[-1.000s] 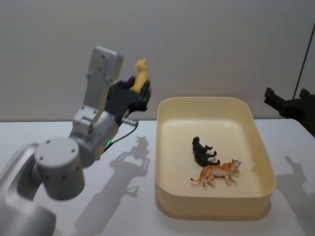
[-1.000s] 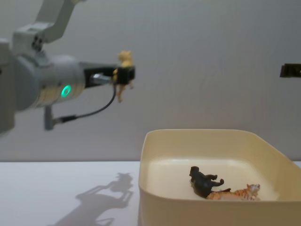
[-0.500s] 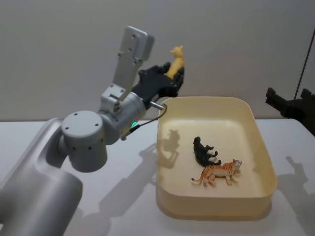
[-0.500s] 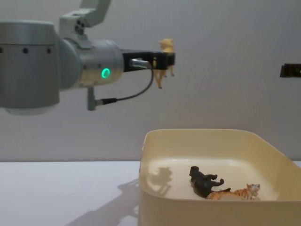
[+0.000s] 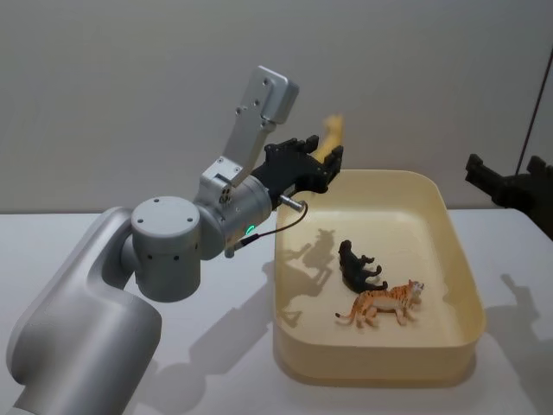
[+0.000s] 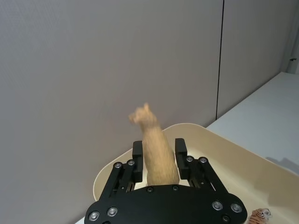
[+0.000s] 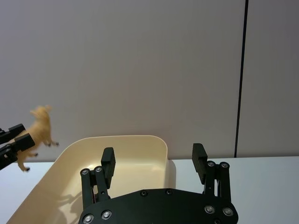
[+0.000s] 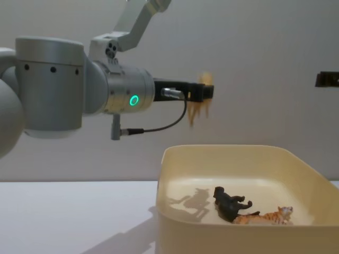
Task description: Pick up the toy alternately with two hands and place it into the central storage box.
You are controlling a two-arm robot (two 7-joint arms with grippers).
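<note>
Toy point(image 6: 156, 149) released from between left end effector point(image 6: 159, 163) fingers, wrist view.

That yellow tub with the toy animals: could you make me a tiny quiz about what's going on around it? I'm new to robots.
1. True or false: the left gripper is shut on the tan toy animal.
2. Which toys already lie inside the storage box?
A. a black animal and a tiger
B. a tiger only
C. nothing yet
3. Fill in: the released toy is above the box's ____ wall, on the robot's left half.

Key
1. False: its fingers are opening and letting go of the toy, high in the air.
2. A: the black animal lies just beyond the tiger.
3. Far. The right gripper waits open off to the right.
</note>
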